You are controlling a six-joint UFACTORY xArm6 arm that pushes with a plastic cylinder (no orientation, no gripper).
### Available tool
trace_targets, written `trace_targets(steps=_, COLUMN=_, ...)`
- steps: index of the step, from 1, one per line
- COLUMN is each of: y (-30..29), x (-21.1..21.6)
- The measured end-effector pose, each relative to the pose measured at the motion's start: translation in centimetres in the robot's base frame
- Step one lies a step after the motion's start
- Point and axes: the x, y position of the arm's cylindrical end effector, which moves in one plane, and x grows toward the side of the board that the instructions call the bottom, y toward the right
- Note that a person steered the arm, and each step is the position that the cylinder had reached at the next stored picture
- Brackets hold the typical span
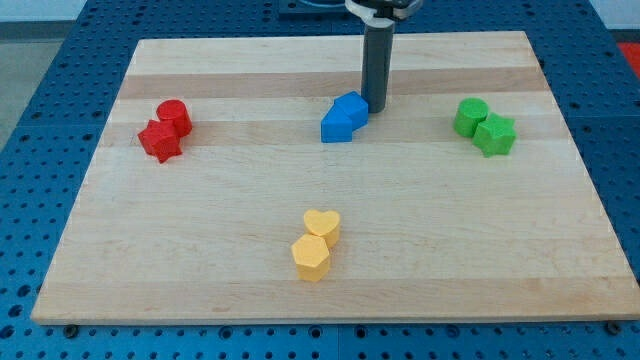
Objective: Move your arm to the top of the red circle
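The red circle (175, 115) sits at the view's left on the wooden board (330, 260), touching a red star (159, 140) just below and left of it. My tip (375, 108) is near the top middle of the board, right beside the upper right of a pair of blue blocks (345, 117). The tip is far to the right of the red circle, at about the same height in the view.
A green circle (470, 117) and a green star-like block (495, 134) sit together at the view's right. A yellow heart (322, 225) and a yellow hexagon (311, 257) sit together at the bottom middle.
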Motion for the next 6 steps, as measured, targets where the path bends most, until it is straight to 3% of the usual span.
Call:
trace_targets(steps=2, y=0.1, x=-2.1)
trace_targets(steps=3, y=-3.0, x=-4.1)
trace_targets(steps=6, y=-23.2, x=-3.9)
